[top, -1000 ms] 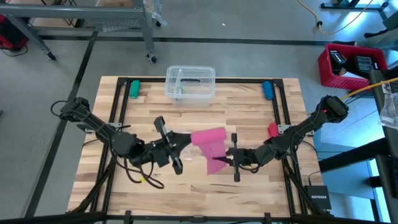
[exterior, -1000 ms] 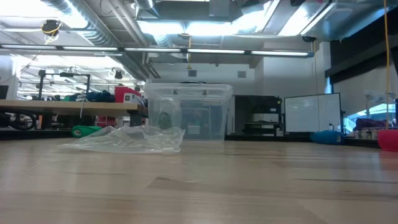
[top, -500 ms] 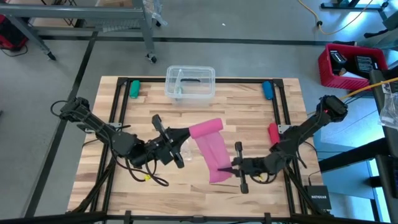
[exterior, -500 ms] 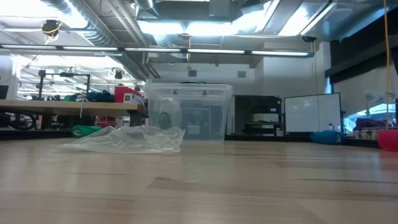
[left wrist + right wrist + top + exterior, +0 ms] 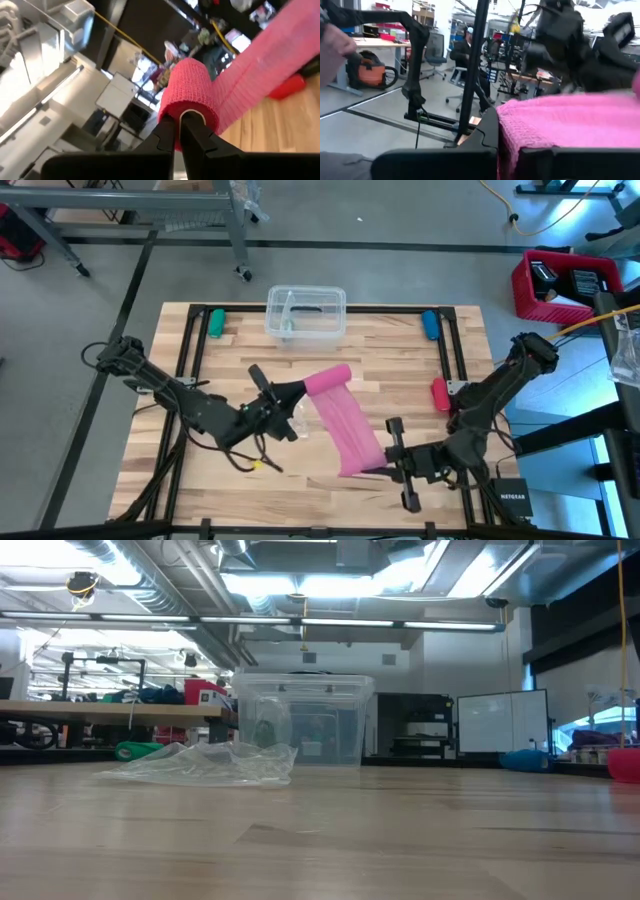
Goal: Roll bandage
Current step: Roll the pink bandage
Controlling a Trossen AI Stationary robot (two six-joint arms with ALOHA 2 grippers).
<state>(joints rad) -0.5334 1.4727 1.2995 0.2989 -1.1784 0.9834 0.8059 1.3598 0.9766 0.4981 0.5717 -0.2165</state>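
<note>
This was a robotics lab or workshop. Exposed silver ducts and long strip lights (image 5: 330, 582) ran across the open ceiling, and cluttered workbenches (image 5: 110, 712) stood behind the pale wooden-slat table (image 5: 400, 370). A red plastic crate of gear (image 5: 566, 283) sat on the grey concrete floor, and a person sat on a wheeled office chair (image 5: 465, 65).

Two dark jointed arms trailing black cables, each ending in a black two-fingered hand (image 5: 291, 392) (image 5: 376, 469).

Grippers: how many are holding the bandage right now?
2. Left gripper grips the bandage at its rolled end; right gripper pinches the loose end near the table's front.
</note>
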